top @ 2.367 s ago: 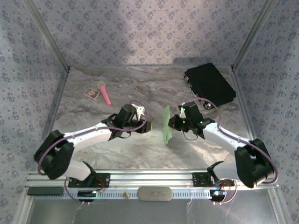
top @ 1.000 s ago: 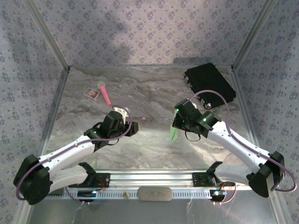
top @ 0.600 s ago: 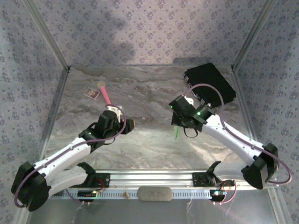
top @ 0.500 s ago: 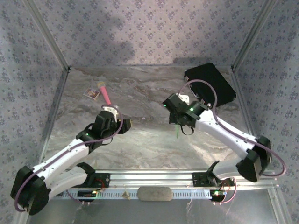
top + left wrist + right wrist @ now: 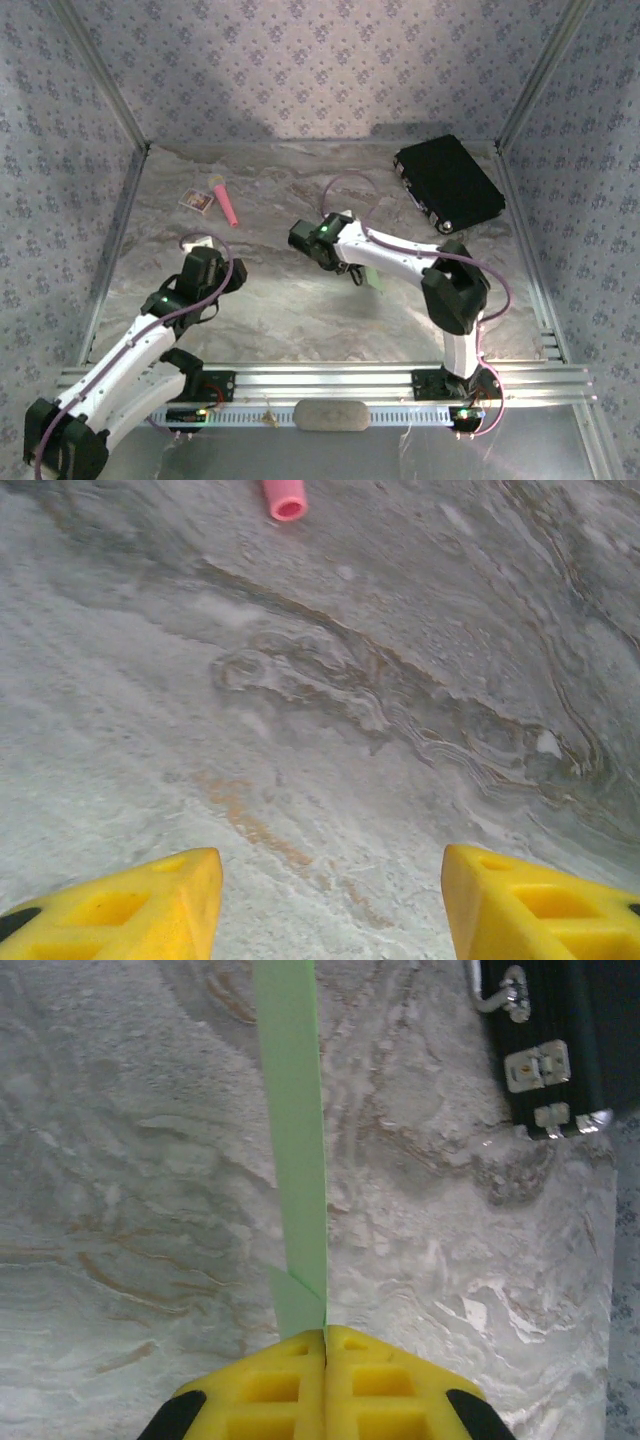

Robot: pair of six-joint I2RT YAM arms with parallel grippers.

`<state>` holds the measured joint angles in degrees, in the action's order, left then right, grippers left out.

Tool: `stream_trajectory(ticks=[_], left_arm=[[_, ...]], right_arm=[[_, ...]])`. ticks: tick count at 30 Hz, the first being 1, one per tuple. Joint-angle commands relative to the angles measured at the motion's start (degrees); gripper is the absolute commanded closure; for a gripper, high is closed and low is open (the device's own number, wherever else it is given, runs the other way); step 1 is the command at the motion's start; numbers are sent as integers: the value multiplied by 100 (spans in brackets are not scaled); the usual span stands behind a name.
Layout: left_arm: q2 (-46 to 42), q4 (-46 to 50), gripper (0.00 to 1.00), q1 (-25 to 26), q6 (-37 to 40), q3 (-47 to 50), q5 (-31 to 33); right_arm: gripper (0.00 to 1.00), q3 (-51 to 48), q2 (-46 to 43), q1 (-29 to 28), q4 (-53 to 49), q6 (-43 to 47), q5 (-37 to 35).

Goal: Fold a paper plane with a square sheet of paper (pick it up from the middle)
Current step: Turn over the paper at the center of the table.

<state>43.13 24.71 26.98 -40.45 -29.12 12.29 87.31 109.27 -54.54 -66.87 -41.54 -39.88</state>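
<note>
Grip: right gripper (image 5: 325, 1335) clamped on paper (image 5: 290, 1110), strip running left of case (image 5: 560, 1030). Lay flat before releasing; left gripper (image 5: 330, 868) spread, empty.

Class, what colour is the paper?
Lime green; the paper shows best in the right wrist view.

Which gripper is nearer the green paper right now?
Right. The right gripper is shut on one end of the green paper; the left gripper stands open over the table, well off to its left.
</note>
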Motion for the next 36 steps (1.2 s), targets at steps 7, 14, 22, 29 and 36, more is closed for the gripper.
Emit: stream_trajectory(ticks=[7,14,22,29,36], left_arm=[[-829,805,38,-44,-43,-427,926],[-752,434,38,-35,72,-345,193],[358,-735,46,-33,120,-319,-1357],[2152,-1895,49,378,-283,-659,-2189],[3272,-2364,50,886,-632,-1166,-2254]], right_arm=[[89,129,538,-246,1587,506,1639],[61,-864,-559,159,3354,784,3464],[68,-3925,-2322,1797,6011,111,5518],[79,-4812,-2363,2585,6848,-15,6505],[86,-4944,-2200,2844,7050,-25,6888]])
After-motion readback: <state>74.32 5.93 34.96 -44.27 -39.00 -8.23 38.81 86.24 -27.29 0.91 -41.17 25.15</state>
